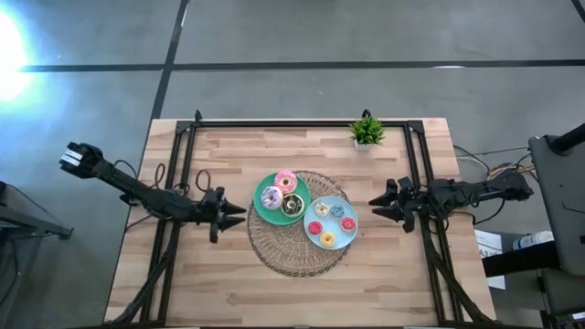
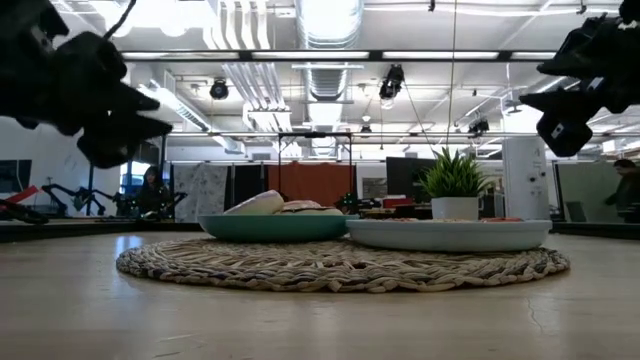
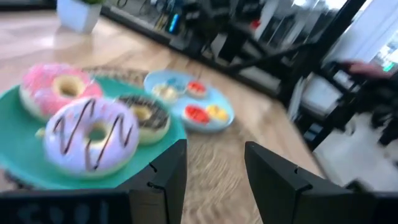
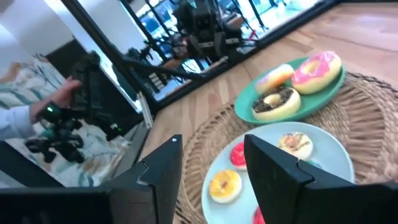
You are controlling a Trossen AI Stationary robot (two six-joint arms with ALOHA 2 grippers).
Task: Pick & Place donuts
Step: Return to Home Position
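Three large donuts lie on the green plate [image 1: 265, 212]: pink [image 1: 285, 181], lilac [image 1: 271, 196] and brown-frosted [image 1: 292, 205]. Several coin-sized donuts [image 1: 322, 230] lie on the light-blue plate [image 1: 348, 236]. Both plates rest on the round woven mat [image 1: 297, 251]. My left gripper [image 1: 241, 215] is open, hovering left of the mat and pointing at the green plate. My right gripper [image 1: 375, 206] is open, hovering right of the blue plate. The left wrist view shows the lilac donut [image 3: 93, 134] nearest; the right wrist view shows small yellow [image 4: 225, 185] and red [image 4: 238, 155] donuts nearest.
A small potted plant [image 1: 366, 131] stands near the table's far edge. Black frame rails [image 1: 302, 123] run along the far edge and down both sides. A person's hand [image 4: 59, 99] on a control device shows beyond the table. Bare wood lies near the table's near edge [image 1: 302, 297].
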